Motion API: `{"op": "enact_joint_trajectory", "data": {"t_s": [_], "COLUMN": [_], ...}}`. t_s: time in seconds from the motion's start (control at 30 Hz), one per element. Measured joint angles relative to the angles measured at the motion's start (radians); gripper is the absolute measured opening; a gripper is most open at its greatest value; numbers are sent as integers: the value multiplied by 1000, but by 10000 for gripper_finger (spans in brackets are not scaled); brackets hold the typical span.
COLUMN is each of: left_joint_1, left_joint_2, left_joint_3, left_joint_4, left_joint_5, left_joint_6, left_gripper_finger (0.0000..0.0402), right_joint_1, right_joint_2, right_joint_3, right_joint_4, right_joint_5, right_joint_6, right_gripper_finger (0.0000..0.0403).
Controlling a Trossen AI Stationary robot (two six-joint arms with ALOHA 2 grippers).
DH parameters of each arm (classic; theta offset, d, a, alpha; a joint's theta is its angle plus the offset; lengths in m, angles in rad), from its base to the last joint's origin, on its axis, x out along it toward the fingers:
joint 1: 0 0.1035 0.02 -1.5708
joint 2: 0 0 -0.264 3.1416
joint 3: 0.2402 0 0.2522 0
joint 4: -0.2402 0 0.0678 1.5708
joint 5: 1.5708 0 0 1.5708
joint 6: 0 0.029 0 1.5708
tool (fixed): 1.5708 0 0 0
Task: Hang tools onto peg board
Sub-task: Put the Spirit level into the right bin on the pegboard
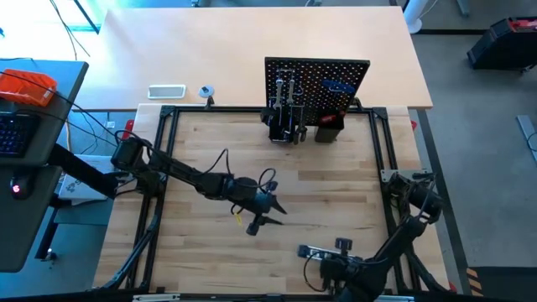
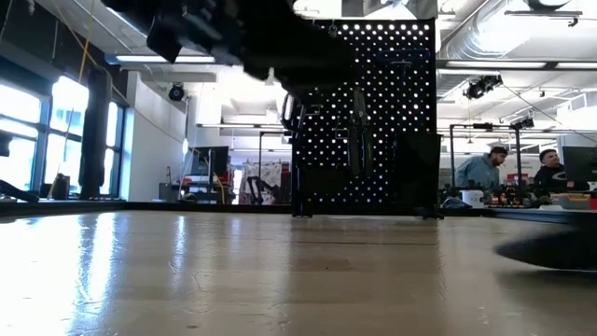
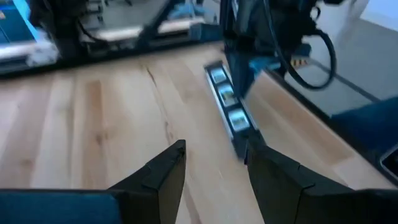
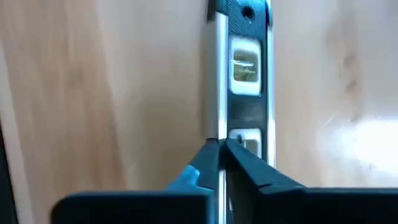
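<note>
High view: you are looking at the peg board (image 1: 317, 88) standing upright at the far edge of the table (image 1: 210, 168), with several tools (image 1: 285, 101) already hanging on it and black holder boxes (image 1: 329, 132) at its base. The level (image 1: 319, 252) is held just above the wood near the table's front edge, right of centre. The right gripper (image 1: 336, 262) is sitting low over the level; in the right wrist view its fingers (image 4: 249, 165) are meeting on the level's (image 4: 245, 68) metal edge, pinching it. The left gripper (image 1: 267, 214) is hovering mid-table, well apart from the peg board, with its fingers (image 3: 161, 171) spread and nothing between them, facing the level (image 3: 227, 109).
</note>
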Motion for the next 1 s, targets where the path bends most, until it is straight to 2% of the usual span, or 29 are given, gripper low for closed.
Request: {"op": "enact_joint_trajectory", "data": {"t_s": [0.07, 0.3, 0.53, 0.63, 0.83, 1.0], "left_joint_1": [11, 51, 53, 46, 28, 16], "left_joint_2": [-13, -63, -56, -51, -49, -49], "left_joint_3": [0, 1, 1, 0, 0, 0], "left_joint_4": [17, -32, -66, -99, -124, -124], "left_joint_5": [-1, 15, 67, 109, 113, 113], "left_joint_6": [11, 14, 14, 19, 30, 48], "left_gripper_finger": [156, 147, 147, 147, 147, 147], "right_joint_1": [-14, -41, -41, -38, -40, -46], "right_joint_2": [-11, -37, -39, -39, -39, -40], "right_joint_3": [0, 1, 1, 1, 1, -7], "right_joint_4": [3, -7, -6, -8, -44, -63], "right_joint_5": [27, 22, -10, -8, -35, -77], "right_joint_6": [-1, -18, -47, -47, 31, 88], "right_gripper_finger": [5, 51, 92, 123, 210, 237]}}
